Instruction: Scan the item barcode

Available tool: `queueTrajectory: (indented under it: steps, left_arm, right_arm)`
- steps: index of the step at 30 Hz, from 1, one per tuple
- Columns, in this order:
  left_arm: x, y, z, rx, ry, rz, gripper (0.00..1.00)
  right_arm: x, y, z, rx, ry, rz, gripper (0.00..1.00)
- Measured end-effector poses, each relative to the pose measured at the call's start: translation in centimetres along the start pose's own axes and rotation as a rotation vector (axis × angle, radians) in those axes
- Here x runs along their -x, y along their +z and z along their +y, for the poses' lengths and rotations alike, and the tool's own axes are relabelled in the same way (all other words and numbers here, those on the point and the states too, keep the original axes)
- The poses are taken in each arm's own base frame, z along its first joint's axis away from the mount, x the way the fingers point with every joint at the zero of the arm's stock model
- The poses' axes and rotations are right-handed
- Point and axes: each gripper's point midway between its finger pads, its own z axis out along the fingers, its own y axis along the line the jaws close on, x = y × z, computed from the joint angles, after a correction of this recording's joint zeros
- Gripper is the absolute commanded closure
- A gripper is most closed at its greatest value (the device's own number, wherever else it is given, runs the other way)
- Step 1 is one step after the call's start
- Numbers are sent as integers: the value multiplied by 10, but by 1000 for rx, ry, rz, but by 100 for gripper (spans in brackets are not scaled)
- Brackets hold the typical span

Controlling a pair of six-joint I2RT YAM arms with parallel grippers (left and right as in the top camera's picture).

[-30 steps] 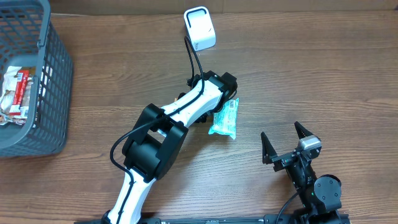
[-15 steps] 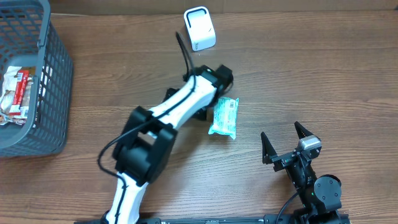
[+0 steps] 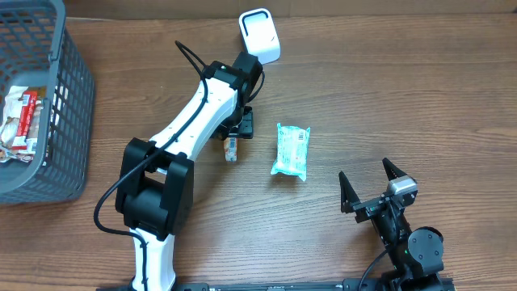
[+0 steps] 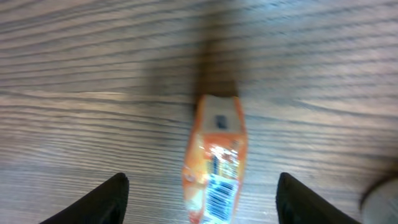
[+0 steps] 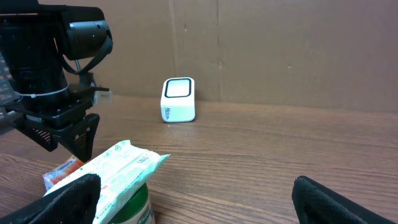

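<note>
Starting at 9 o'clock in the overhead view: the grey basket (image 3: 77, 97) has a few red-and-white packets (image 3: 20, 121) lying in its bottom, and that's all I can make out in there (the rest of it is cut off by the frame).

Near the middle, your left gripper (image 4: 202, 186) hangs over a small orange packet (image 4: 214, 162) with its fingers spread apart. The packet lies flat on the surface (image 3: 404, 81) between them, and neither finger touches it. Its barcode (image 4: 217, 200) faces up in the wrist view.

The white scanner (image 3: 259, 36) sits at 12 o'clock from the packet, close by but clearly apart, and nothing is being held up to it. So I'd say the scan of the orange one isn't done. You've got to grab it, lift it and get that barcode pointed at the scanner window.

At 3 o'clock from the orange packet there's a teal packet (image 3: 292, 151) lying loose. I can't tell if that one's been scanned.

Down at 5 o'clock your right gripper (image 3: 365, 174) is parked, fingers wide apart, holding nothing.
</note>
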Motion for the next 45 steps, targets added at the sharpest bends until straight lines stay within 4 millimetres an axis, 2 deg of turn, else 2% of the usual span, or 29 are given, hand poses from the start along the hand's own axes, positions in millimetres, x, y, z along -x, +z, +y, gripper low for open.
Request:
queueTrajectory:
  steps: [6, 12, 14, 16, 17, 22, 24, 27, 29, 30, 32, 33, 36, 45]
  left_arm:
    - [-4, 0, -7, -27, 46, 13, 29]
    - [-7, 17, -9, -29, 55, 9, 30]
    - [-11, 25, -8, -25, 58, 17, 36]
    - [-15, 32, -7, -23, 61, 22, 57]
    - [-15, 35, -7, -23, 59, 18, 62]
    - [-16, 41, -8, -27, 62, 13, 66]
    - [-15, 41, -8, -29, 62, 9, 73]
    - [-14, 41, -8, -29, 61, 8, 77]
    - [-14, 41, -8, -29, 61, 8, 77]
    - [-14, 41, -8, -29, 61, 8, 74]
    - [-14, 41, -8, -29, 61, 8, 57]
    - [-14, 41, -8, -29, 68, 8, 54]
    - [-15, 42, -8, -29, 60, 8, 59]
    - [-15, 47, -9, -32, 61, 3, 65]
  right_arm:
    - [0, 0, 0, 0, 0, 0, 0]
    - [0, 0, 0, 0, 0, 0, 0]
    - [0, 0, 0, 0, 0, 0, 0]
    - [0, 0, 0, 0, 0, 0, 0]
    - [0, 0, 0, 0, 0, 0, 0]
    - [0, 0, 0, 0, 0, 0, 0]
    - [0, 0, 0, 0, 0, 0, 0]
    - [0, 0, 0, 0, -1, 0, 0]
    - [0, 0, 0, 0, 0, 0, 0]
    - [0, 0, 0, 0, 0, -1, 0]
    - [0, 0, 0, 0, -1, 0, 0]
    - [0, 0, 0, 0, 0, 0, 0]
    - [0, 0, 0, 0, 0, 0, 0]
    - [0, 0, 0, 0, 0, 0, 0]
